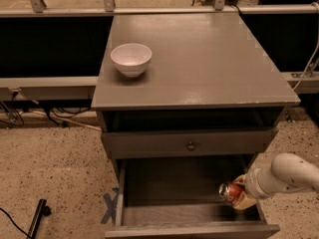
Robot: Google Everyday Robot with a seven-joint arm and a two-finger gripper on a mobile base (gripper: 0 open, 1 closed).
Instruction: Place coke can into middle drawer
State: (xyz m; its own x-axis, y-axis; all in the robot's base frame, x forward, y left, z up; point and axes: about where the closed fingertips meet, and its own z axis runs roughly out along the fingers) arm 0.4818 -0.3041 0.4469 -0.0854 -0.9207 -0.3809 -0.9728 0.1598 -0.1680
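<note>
Currently the gripper [238, 197] pinches the small red coke can [228, 190] inside the wide grey middle drawer [174, 214], right side; we advise lowering it to the floor, clear of the wall, before release.

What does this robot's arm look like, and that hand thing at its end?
The arm is a smooth, rounded white tube, narrowing to a white wrist. The gripper, over the open drawer's right side, has pale beige fingers. No cables or markings show.
</note>
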